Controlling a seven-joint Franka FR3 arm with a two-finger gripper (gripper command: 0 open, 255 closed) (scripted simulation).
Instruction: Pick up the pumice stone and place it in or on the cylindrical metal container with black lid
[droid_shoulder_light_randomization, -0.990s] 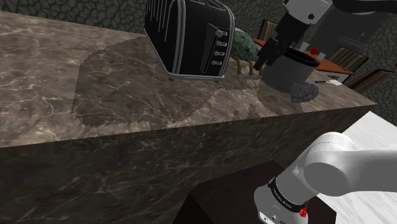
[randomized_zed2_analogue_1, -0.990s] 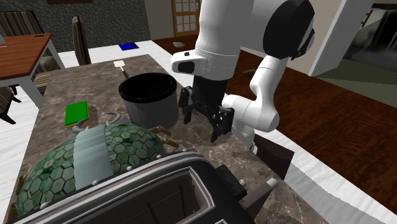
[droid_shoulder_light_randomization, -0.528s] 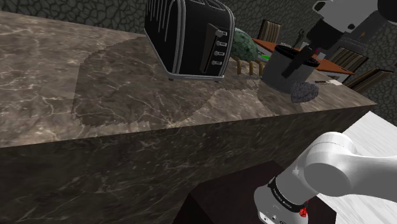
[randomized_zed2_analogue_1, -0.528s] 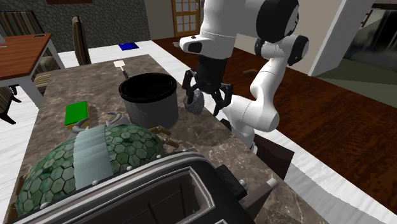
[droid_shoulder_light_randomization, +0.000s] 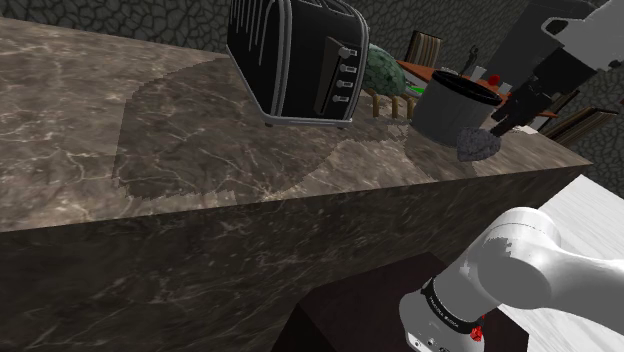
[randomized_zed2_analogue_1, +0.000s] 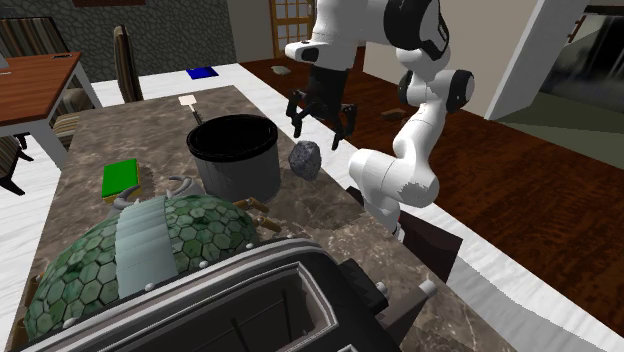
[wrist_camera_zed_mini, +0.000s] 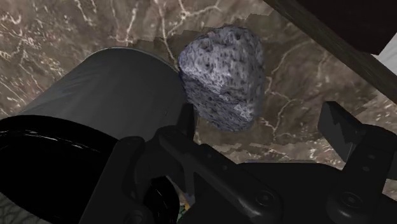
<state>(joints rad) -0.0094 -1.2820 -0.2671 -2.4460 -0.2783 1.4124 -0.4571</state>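
Note:
The pumice stone (droid_shoulder_light_randomization: 478, 146) (randomized_zed2_analogue_1: 305, 160) (wrist_camera_zed_mini: 224, 73), a rough blue-grey lump, lies on the brown marble counter (droid_shoulder_light_randomization: 200, 130). It sits right beside the grey cylindrical container (droid_shoulder_light_randomization: 452, 105) (randomized_zed2_analogue_1: 238, 165) (wrist_camera_zed_mini: 108, 89) with its black top. My black gripper (droid_shoulder_light_randomization: 512, 108) (randomized_zed2_analogue_1: 318, 125) (wrist_camera_zed_mini: 261, 124) hangs open a little above the stone, on the side away from the toaster. Its fingers stand wide apart with nothing between them. In the wrist view the stone lies just beyond the fingertips, beside the container's wall.
A black toaster (droid_shoulder_light_randomization: 295, 60) (randomized_zed2_analogue_1: 250, 300) stands mid-counter. A green hex-patterned dome (randomized_zed2_analogue_1: 130, 250) (droid_shoulder_light_randomization: 385, 68) sits between toaster and container, with a green block (randomized_zed2_analogue_1: 120, 178) beside it. The counter edge runs close in front of the stone. A wooden table (randomized_zed2_analogue_1: 30, 80) and chairs stand beyond.
The gripper has swung from the toaster side of the container, past the stone, to above its far side, staying open. The stone and the container have not moved.

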